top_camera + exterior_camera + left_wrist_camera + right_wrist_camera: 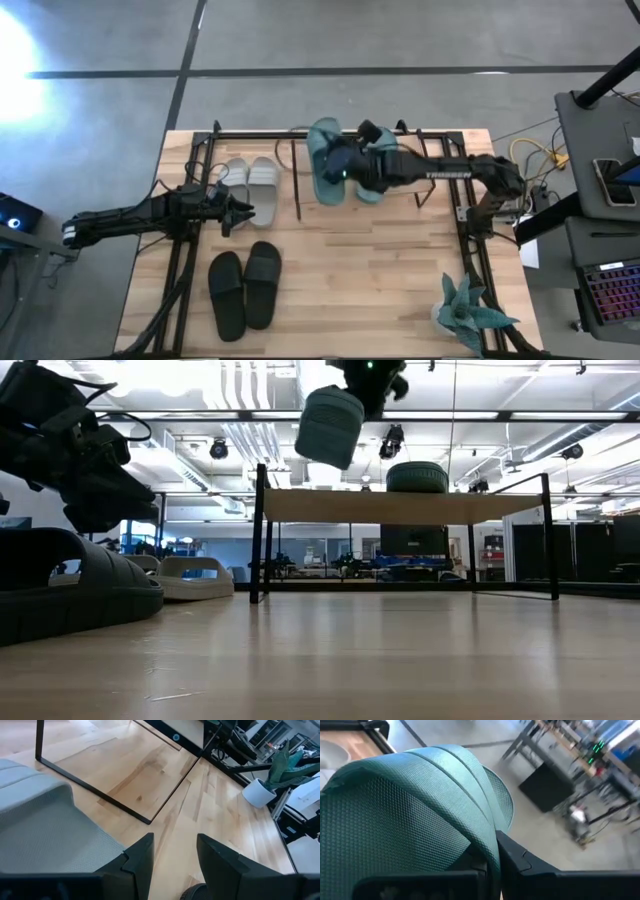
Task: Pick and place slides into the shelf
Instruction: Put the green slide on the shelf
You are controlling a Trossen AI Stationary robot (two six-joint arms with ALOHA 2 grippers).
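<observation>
My right gripper (343, 168) is shut on one teal slide (324, 160) and holds it high above the shelf (400, 506); in the low view that slide (330, 426) hangs under the gripper (366, 378). The other teal slide (417, 477) rests by its sole on the shelf's plank top. The grey slides (250, 181) lie on the table left of the shelf, the black slides (245, 290) near the front. My left gripper (240, 212) stands open just in front of the grey pair, with a grey slide (45, 825) beside one finger and nothing between the fingers. My right gripper pinches the teal slide's wide strap (487, 837) at its edge between the two fingers (520, 862); one finger is half hidden under the strap. The slide is lifted clear of table and shelf and hangs tilted below the gripper.
A potted plant (468, 315) stands at the table's near right corner. Black frame rails (185, 250) run along the table's left and right sides. Bare wood lies between the black slides and the plant.
</observation>
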